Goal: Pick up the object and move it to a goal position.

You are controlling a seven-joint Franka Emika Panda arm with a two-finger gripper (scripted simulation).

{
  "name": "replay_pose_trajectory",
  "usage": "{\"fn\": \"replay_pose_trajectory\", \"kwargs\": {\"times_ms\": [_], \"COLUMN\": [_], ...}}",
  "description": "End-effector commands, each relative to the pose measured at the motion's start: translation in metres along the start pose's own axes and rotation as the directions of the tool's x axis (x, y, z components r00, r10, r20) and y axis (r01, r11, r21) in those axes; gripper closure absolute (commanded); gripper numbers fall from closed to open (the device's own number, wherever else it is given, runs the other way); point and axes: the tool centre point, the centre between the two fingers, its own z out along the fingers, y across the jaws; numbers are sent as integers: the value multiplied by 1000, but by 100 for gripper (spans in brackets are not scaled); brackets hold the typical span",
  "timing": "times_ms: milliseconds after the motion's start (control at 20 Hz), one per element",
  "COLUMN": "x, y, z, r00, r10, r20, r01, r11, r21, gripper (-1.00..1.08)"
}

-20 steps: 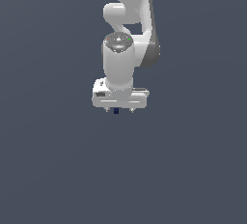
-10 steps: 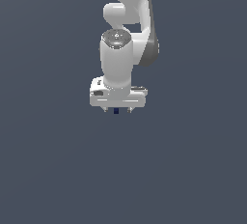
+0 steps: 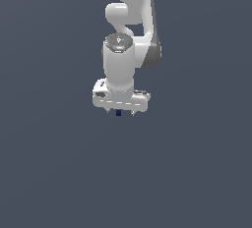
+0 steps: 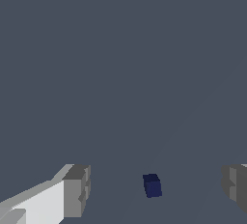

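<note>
The object, a tiny dark navy-blue block (image 4: 152, 185), lies on the flat grey floor between my two grey fingers (image 4: 76, 190). Both fingers stand well apart from it, one on each side, so my gripper (image 4: 157, 191) is open and touches nothing. In the exterior view the white arm points straight down, and the block (image 3: 118, 112) peeks out just under the white gripper (image 3: 120, 113), whose fingertips are mostly hidden by the hand.
A plain dark grey floor (image 3: 59, 173) fills both views. Nothing else stands on it, and no marker of a goal position shows.
The arm has sunk slightly lower over the block. The block has not moved.
</note>
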Motion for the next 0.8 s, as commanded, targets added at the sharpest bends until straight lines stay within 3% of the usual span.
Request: {"fn": "replay_pose_trajectory", "kwargs": {"times_ms": [0,350,750], "x": [-3,-16,-32], "y": [0,1,4], "z": [5,21,41], "r00": [999,972,888], "r10": [49,236,460], "r20": [3,13,26], "r01": [-49,-236,-460], "r11": [999,972,888], "r21": [3,9,8], "gripper": [-92,-92,-92]}}
